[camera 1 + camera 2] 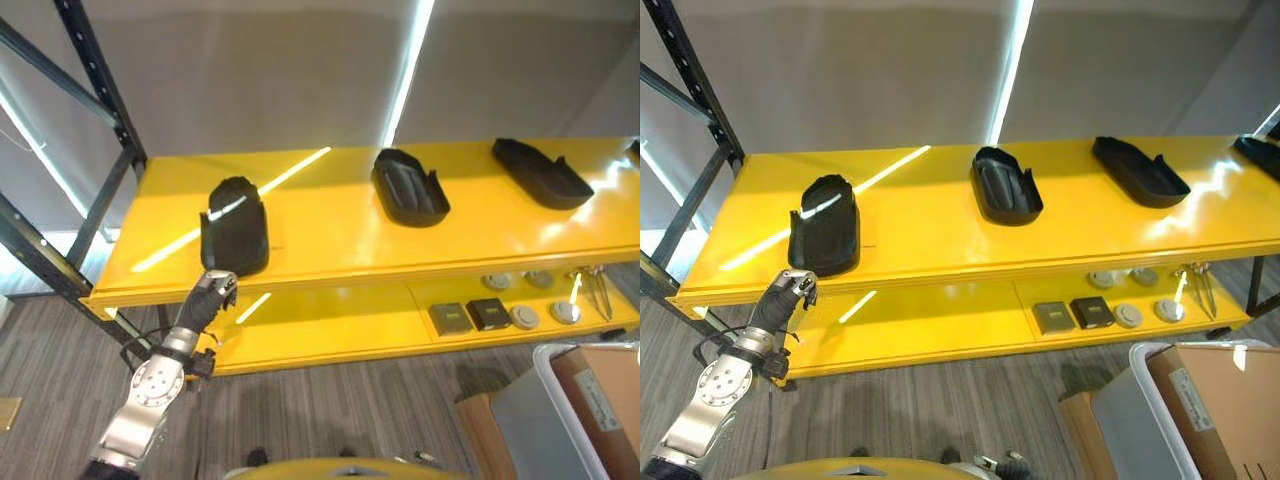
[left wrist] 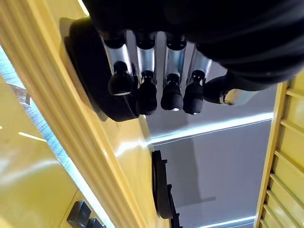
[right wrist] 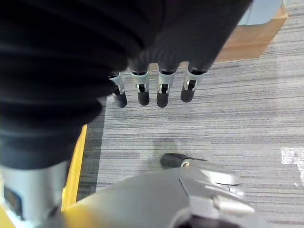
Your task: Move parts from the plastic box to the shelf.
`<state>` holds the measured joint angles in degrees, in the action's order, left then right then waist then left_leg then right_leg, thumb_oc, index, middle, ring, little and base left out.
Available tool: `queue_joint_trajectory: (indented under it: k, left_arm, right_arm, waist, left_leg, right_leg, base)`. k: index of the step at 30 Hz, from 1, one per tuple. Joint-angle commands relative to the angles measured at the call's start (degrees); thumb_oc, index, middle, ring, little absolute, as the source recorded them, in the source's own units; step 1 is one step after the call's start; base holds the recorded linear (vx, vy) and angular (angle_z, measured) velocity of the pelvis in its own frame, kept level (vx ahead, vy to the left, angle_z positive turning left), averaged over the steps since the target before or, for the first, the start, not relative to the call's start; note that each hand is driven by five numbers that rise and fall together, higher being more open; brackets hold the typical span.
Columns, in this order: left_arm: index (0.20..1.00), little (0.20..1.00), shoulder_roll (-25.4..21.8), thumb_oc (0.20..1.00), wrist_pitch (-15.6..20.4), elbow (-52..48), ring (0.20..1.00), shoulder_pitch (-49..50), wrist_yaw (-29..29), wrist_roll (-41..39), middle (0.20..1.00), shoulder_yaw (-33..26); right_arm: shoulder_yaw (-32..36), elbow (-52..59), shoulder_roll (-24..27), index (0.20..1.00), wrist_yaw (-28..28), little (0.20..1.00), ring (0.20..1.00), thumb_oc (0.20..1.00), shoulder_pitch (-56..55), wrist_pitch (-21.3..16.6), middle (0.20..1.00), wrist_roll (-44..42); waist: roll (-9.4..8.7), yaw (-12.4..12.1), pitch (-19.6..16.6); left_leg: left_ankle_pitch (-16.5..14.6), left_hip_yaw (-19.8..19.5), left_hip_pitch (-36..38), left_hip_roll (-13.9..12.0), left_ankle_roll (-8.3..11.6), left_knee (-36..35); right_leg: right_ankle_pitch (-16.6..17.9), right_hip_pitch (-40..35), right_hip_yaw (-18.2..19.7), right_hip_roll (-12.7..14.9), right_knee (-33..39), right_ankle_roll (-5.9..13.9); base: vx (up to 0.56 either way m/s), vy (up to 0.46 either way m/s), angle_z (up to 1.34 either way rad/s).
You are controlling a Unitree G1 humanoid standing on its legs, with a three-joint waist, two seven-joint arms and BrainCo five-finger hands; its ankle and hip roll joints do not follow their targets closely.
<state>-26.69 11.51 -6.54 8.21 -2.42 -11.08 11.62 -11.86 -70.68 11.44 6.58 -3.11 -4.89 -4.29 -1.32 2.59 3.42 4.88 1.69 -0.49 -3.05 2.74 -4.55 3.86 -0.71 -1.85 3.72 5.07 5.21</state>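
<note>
my left hand is just below the yellow shelf's front edge near its left end, fingers closed and empty, right by a black part already sitting there. my right hand hangs over the floor, fingers relaxed.

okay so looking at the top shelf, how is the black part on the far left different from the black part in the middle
The left black part stands near the shelf's front edge, just beyond the left hand; the middle black part lies farther back with no hand near it. The left part lies with its hollow facing up, and the middle part lies with its ribbed hollow facing up. Both are dark moulded pieces resting on the yellow top shelf, apart from each other.
</note>
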Motion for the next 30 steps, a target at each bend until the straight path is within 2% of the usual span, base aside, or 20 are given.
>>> queue_joint_trajectory:
  k: [1,9,19,30]
  left_arm:
    - [0.200,0.200,-0.5,0.200,2.5,-1.1,0.200,-7.9,-2.5,1.4,0.200,-1.7]
    - [0.200,0.200,-0.4,0.200,3.3,1.3,0.200,-13.7,-7.0,2.8,0.200,-1.4]
    - [0.200,0.200,-0.1,0.200,3.4,4.9,0.200,-18.0,-12.7,5.7,0.200,-1.8]
    - [0.200,0.200,-1.5,0.200,3.2,11.0,0.200,-24.8,-20.0,8.3,0.200,-4.2]
  right_arm:
    - [-1.4,-1.5,-1.3,1.000,1.7,1.000,1.000,1.000,3.3,-0.3,1.000,-0.7]
    - [-3.1,0.1,-1.1,1.000,3.3,1.000,1.000,1.000,5.8,-0.8,1.000,-0.7]
    - [-5.9,2.2,-1.4,1.000,3.9,1.000,1.000,1.000,7.5,-1.5,1.000,0.1]
    - [-6.3,1.6,-1.3,1.000,4.1,1.000,1.000,1.000,7.7,-1.8,1.000,-0.2]
  waist:
    - [-1.83,0.8,2.5]
    - [-1.26,1.3,5.1]
    - [-0.75,1.5,6.7]
    - [-1.20,2.4,7.6]
  left_leg:
    - [-3.2,-5.0,-3.2,-5.2,2.45,0.9]
    - [-1.4,-4.4,-7.2,-4.9,2.67,0.2]
    - [-0.9,-4.7,-9.1,-4.6,2.64,0.0]
    - [-0.7,-4.1,-10.2,-4.7,2.65,0.0]
  right_leg:
    - [-3.8,2.8,0.6,4.2,-3.1,3.29]
    - [-1.9,7.1,1.1,4.0,-1.9,3.44]
    - [-1.3,8.9,1.5,4.3,-1.4,3.56]
    - [-0.8,10.9,2.5,4.3,-1.4,3.75]
  base:
    - [-0.06,-0.005,0.00]
    - [-0.02,0.000,-0.06]
    - [0.01,0.001,-0.02]
    - [0.00,0.001,-0.01]
